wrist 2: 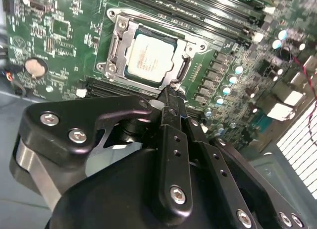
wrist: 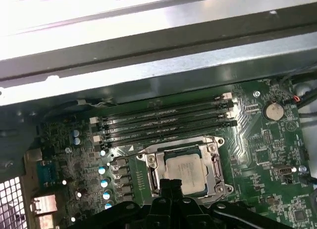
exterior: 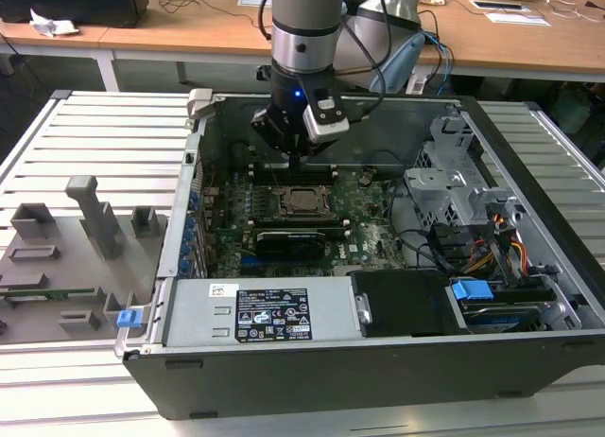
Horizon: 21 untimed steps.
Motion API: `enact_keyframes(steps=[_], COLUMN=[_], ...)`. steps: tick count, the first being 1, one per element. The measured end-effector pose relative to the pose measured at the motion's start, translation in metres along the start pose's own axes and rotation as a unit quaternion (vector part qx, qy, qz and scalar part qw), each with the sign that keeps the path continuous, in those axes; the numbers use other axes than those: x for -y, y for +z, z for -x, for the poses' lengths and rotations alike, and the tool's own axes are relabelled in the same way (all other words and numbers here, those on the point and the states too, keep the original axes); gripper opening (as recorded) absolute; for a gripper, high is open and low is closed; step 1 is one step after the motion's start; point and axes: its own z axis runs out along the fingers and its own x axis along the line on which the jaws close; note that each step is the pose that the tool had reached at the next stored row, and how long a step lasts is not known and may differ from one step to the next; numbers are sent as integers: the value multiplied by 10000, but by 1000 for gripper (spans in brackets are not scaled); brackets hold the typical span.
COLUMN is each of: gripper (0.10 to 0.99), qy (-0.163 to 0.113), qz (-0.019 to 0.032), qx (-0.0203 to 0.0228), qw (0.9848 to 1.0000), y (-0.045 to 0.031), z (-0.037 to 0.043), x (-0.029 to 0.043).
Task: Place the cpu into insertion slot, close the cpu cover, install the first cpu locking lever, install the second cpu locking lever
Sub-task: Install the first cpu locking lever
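- Gripper (wrist 2: 171, 92): fingers drawn together into one narrow tip with nothing clamped between them. The tip hovers above the socket assembly. A closed tip seems better suited to prodding thin metal parts than to grasping.
- Cpu (wrist 2: 148, 58): silver top up, lying flat and square inside the insertion slot (wrist: 156, 178), so placement looks done.
- Cpu cover (wrist: 216, 162): lies down around the chip, its window leaving the metal top exposed, and appears closed.
- Locking levers: too thin to judge whether they are latched.
- Motherboard (exterior: 369, 219): flat on the floor of the open computer case (exterior: 529, 172), which gives the arm access from above.
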Motion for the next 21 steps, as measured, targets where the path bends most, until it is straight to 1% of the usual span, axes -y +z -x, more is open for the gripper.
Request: enact_keyframes(steps=[4,6,8,14,15,16,17,21], gripper=[106,106,106,106,106,106,106,106], qy=[-316,-636,-811,-1163,-1176,-1177,-1179,-1178], qz=[-2,-5,-6,-9,-9,-7,-7,-5], qx=[-14,-28,-36,-51,-49,-40,-23,15], qw=[9995,9980,9967,9932,9930,9930,9930,9930], y=[1,1,1,1,3,5,8,15], z=[0,0,0,0,-5,-26,-71,-199], x=[0,0,0,0,1,5,12,34])
